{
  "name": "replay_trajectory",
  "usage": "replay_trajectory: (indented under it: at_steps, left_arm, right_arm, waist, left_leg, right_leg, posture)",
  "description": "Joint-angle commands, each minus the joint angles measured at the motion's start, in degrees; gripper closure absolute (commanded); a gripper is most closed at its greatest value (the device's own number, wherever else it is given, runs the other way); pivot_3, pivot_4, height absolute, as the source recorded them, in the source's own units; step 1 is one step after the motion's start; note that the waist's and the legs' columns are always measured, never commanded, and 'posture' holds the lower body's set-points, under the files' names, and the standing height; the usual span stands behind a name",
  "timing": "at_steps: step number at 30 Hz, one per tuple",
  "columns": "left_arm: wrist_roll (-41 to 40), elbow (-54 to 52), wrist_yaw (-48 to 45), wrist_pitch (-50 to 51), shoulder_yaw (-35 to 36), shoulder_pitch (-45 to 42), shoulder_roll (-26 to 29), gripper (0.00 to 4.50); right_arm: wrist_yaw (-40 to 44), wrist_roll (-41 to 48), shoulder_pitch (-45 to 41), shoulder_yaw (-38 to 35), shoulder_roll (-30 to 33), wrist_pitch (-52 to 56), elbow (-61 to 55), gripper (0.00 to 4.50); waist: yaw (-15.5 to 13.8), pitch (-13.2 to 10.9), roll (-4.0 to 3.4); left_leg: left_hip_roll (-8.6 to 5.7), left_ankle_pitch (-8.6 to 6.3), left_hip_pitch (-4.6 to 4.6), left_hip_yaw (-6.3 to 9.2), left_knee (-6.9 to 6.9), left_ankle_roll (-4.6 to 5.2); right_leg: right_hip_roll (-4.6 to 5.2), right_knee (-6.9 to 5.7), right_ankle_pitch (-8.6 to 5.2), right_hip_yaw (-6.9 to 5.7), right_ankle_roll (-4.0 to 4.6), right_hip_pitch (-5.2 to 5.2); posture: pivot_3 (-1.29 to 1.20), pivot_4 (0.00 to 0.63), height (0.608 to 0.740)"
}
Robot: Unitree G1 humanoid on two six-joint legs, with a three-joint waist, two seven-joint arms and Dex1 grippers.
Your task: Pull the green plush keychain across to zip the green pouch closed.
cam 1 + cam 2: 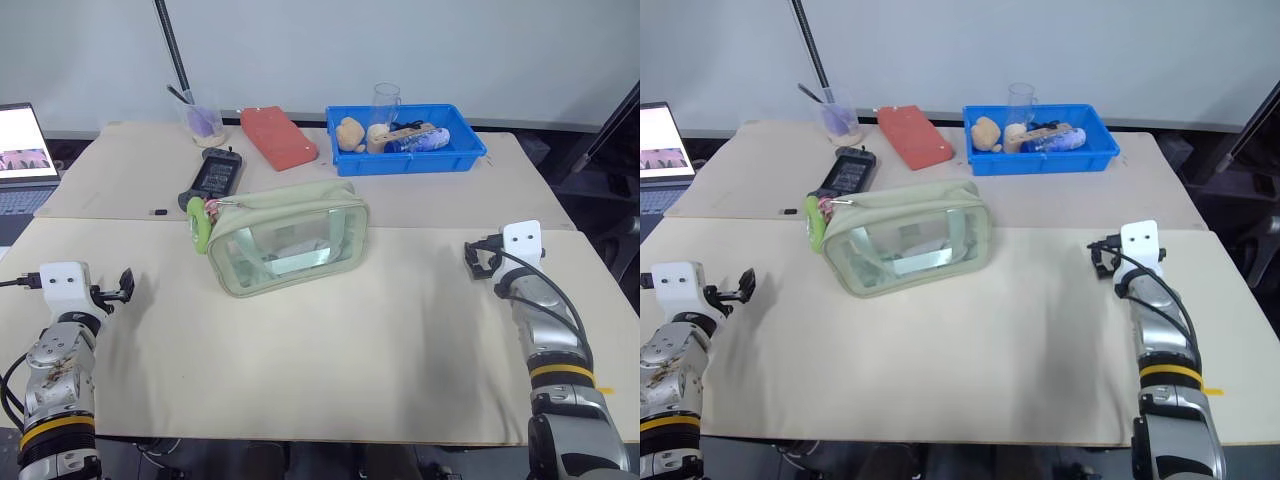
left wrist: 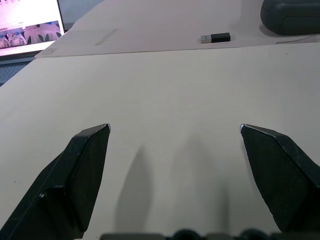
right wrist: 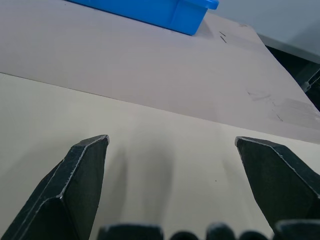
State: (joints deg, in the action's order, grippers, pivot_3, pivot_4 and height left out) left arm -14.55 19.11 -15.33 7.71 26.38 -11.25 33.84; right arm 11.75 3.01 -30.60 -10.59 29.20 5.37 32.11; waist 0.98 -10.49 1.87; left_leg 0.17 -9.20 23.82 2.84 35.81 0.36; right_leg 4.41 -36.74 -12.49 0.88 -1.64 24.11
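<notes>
At the far left edge an open laptop (image 1: 22,150) with a lit screen sits beside the beige table (image 1: 330,370). The left gripper (image 1: 124,284) hovers low over the table's near left part, its two black fingers (image 2: 80,170) spread wide with nothing between them, and bare tabletop lies ahead of it. A small black USB stick (image 1: 158,212) lies farther back, near a dark handheld controller (image 1: 212,178), and behind those stands a clear cup (image 1: 203,122) holding a utensil. The pale sage-green boxy fabric pouch with clear window sides (image 1: 287,236) rests left of the table's centre, and the bright lime-green fuzzy ring keychain (image 1: 199,224) hangs at its left end, just in front of the controller. A flat red block (image 1: 278,137) lies behind the pouch. Farther right a blue plastic tray (image 1: 470,157) holds a clear glass and several small items. The right gripper (image 1: 478,259) hovers near the right edge, fingers (image 3: 75,185) likewise wide apart and empty, with open surface between it and the pouch.
</notes>
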Motion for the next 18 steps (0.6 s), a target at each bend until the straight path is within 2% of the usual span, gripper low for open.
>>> replay_trajectory:
  at_steps: [1,4,9,14,18]
  left_arm:
    - [0.24,-1.74,-0.06,-0.08,0.78,-0.45,1.60,0.07]
    - [-2.60,-4.28,-2.48,2.63,1.96,-1.39,3.06,0.07]
    - [-10.09,-13.52,-12.93,11.40,2.64,-5.32,12.37,0.07]
    - [-12.83,-20.49,-22.58,19.44,-4.31,-15.43,22.57,0.07]
    - [-15.02,-27.40,-28.26,26.54,-13.31,-25.53,25.37,0.07]
  right_arm:
    - [-0.45,0.40,-0.06,-1.70,1.16,-1.22,-2.81,0.00]
    - [1.89,1.40,-1.27,-2.06,2.69,-0.51,-4.71,0.00]
    - [18.57,7.02,-4.39,0.62,7.73,5.46,-13.31,0.00]
    - [35.32,15.01,-10.18,3.51,12.61,13.74,-22.25,0.00]
    - [43.22,21.40,-14.72,6.27,13.73,23.25,-29.78,0.00]
  waist:
    - [0.00,0.00,0.00]
    - [0.02,0.00,0.00]
    - [0.08,-0.10,0.02]
    - [-0.03,-0.14,-0.04]
    - [-0.06,-0.15,-0.04]
  left_leg:
    - [0.00,0.00,0.00,0.00,0.00,0.00]
    - [0.01,0.00,0.01,0.00,0.00,0.00]
    - [0.11,0.00,0.16,0.00,0.07,0.00]
    - [0.15,-0.01,0.14,-0.02,0.03,-0.01]
    - [0.16,-0.01,0.20,-0.03,0.02,-0.01]
  right_leg:
    - [0.00,0.00,0.00,0.00,0.00,0.00]
    - [-0.01,0.00,0.00,0.00,0.00,0.02]
    - [-0.08,0.02,0.00,-0.05,-0.02,0.13]
    - [-0.11,0.10,-0.19,-0.08,-0.32,0.09]
    - [-0.11,0.17,-0.19,-0.09,-0.35,0.11]
  posture:
    - [0.00,0.150,0.740]
    - [0.00,0.150,0.740]
    - [0.00,0.150,0.740]
    - [0.00,0.150,0.740]
    - [0.00,0.150,0.740]
